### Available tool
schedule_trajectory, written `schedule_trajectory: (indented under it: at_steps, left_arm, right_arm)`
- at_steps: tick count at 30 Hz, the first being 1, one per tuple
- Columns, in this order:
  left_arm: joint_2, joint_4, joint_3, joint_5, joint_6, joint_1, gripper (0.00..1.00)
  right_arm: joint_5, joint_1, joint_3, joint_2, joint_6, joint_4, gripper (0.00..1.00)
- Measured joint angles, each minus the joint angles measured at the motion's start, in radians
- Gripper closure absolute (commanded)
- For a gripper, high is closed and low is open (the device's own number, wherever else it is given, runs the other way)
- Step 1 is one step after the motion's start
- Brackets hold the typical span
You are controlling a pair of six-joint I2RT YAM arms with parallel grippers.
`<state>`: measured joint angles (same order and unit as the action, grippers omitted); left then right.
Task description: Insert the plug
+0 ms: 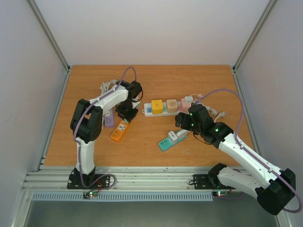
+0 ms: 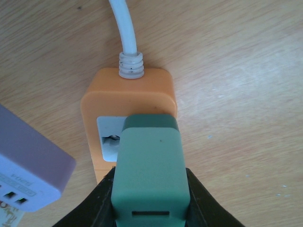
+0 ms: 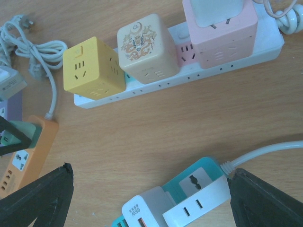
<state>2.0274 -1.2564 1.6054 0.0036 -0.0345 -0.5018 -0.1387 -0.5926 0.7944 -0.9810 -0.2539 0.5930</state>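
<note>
The left wrist view shows most about the task: the left gripper is clenched on a green plug, one black finger on each flank, and the plug stands over the white socket face of the orange power strip. It covers most of that face, so I cannot tell whether the prongs are in. The strip's white cord leaves its far end, and a corner of a purple strip lies just beside it. In the top view the plug is hidden under the left gripper, but this view shows how things lie on the table: the orange power strip lies near the purple strip, and a white power strip lies between the two arms. The right wrist view shows the right gripper released, its fingers spread wide above a teal power strip. Beyond it, the white power strip carries a yellow cube, a beige cube and a pink cube. The orange power strip and the green plug sit at the left edge.
</note>
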Motion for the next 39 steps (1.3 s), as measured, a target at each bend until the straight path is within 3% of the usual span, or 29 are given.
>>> schedule_trajectory:
  at_steps: [6, 14, 20, 28, 33, 39]
  left_arm:
    - [0.001, 0.001, 0.003, 0.012, -0.015, -0.022, 0.47]
    - [-0.077, 0.020, 0.002, 0.007, -0.015, -0.022, 0.22]
    - [-0.225, 0.111, -0.047, -0.047, -0.037, 0.011, 0.15]
    - [-0.430, 0.287, -0.243, -0.260, -0.214, 0.195, 0.01]
    - [-0.539, 0.363, -0.358, -0.336, -0.355, 0.266, 0.01]
    - [-0.550, 0.418, -0.448, -0.302, -0.439, 0.341, 0.01]
  right_arm:
    - [-0.002, 0.000, -0.001, 0.000, -0.001, 0.001, 0.10]
    - [0.002, 0.000, -0.005, 0.000, 0.001, -0.001, 0.09]
    - [0.001, 0.000, -0.014, 0.005, 0.000, 0.000, 0.09]
    - [-0.002, 0.000, -0.016, 0.019, 0.000, 0.000, 0.09]
    - [-0.004, 0.000, -0.016, 0.025, 0.000, 0.002, 0.09]
    - [-0.004, 0.000, -0.016, 0.028, 0.000, 0.002, 0.09]
